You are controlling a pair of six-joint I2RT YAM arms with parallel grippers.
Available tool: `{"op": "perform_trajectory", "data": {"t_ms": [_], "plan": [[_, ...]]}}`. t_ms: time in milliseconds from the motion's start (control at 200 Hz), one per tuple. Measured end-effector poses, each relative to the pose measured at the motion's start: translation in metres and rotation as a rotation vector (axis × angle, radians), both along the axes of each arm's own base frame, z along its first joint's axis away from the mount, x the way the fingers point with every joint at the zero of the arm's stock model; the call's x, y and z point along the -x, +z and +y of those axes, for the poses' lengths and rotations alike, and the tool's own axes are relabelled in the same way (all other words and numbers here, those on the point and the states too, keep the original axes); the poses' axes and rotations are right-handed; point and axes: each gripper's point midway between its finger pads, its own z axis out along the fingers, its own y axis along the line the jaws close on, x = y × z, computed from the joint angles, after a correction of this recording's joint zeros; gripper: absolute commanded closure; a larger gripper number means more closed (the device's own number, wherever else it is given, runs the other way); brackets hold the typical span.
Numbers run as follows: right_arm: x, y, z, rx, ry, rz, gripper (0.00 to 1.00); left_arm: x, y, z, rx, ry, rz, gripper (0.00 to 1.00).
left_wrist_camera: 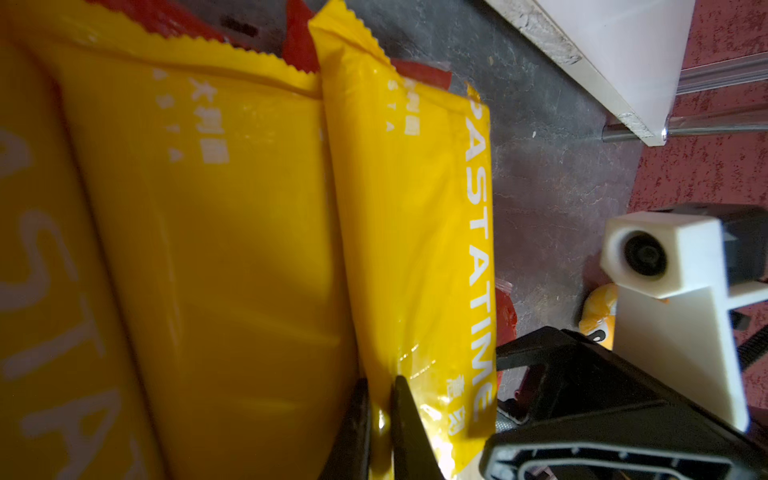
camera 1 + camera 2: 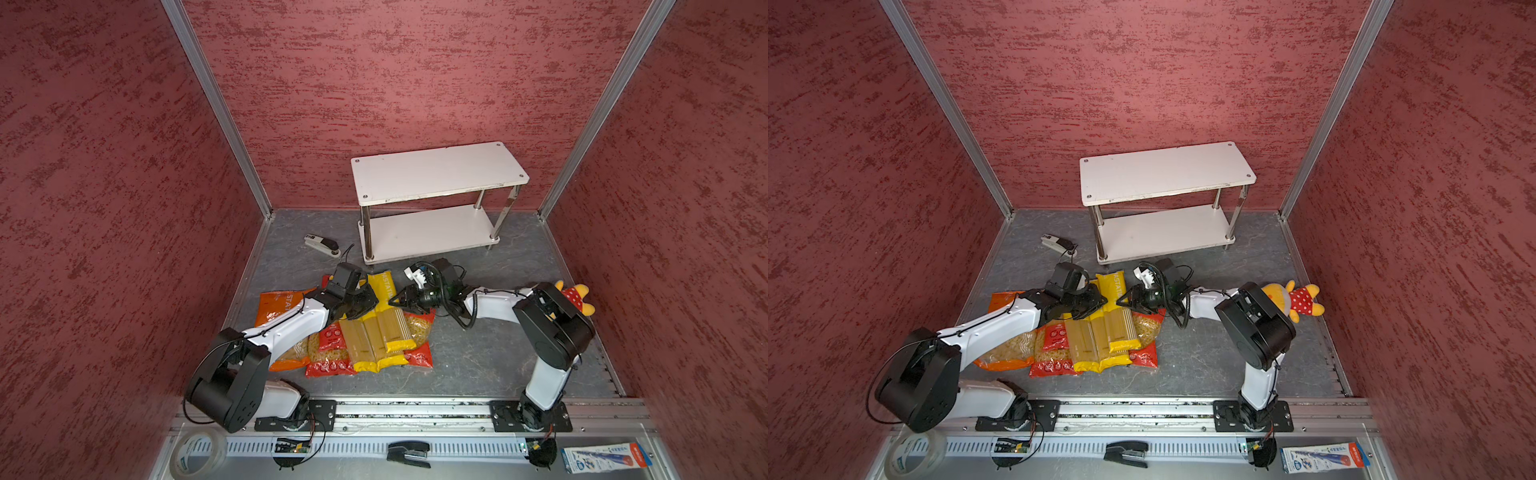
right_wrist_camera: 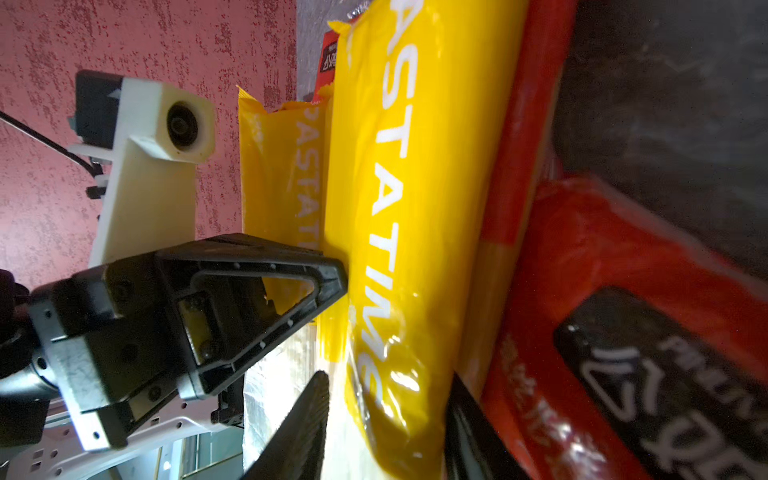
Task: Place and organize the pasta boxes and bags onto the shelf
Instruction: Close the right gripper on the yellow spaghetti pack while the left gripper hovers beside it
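The left hand (image 1: 379, 415) is clenched on a fold of film on the top yellow spaghetti pack (image 1: 407, 232). The right hand (image 3: 386, 415) straddles the same pack, though I cannot tell whether it presses. The pack lies on the pasta pile (image 2: 365, 332) on the desk (image 2: 478, 361), short of the bare shelf (image 2: 440, 174); I judge this a two-handed hold to keep a long pack level.

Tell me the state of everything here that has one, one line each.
Left pincer: shut, pinching film of the long yellow plastic spaghetti pack.
Right pincer: jaws straddle that same pack; grip unclear.
White two-tier shelf with chrome posts: upright, no packs on it.
Remaining yellow, red and orange plastic pasta packs: lying in a heap.
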Motion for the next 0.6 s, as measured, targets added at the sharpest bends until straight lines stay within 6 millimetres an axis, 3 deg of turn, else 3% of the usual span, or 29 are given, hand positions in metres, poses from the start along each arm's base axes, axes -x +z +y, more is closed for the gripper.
{"op": "perform_trajectory", "data": {"t_ms": [125,401,601], "plan": [[0.0,-0.001,0.001,-0.012,-0.011,0.011,0.55,0.0,0.0,-0.001,0.006,-0.002,-0.007,0.95],[-0.001,-0.008,-0.001,-0.026,-0.048,0.027,0.78,-0.001,0.004,-0.004,0.017,-0.012,-0.035,0.97],[0.013,0.001,-0.009,-0.047,-0.059,-0.026,0.88,0.008,0.018,-0.005,0.088,-0.067,-0.059,0.75]]}}
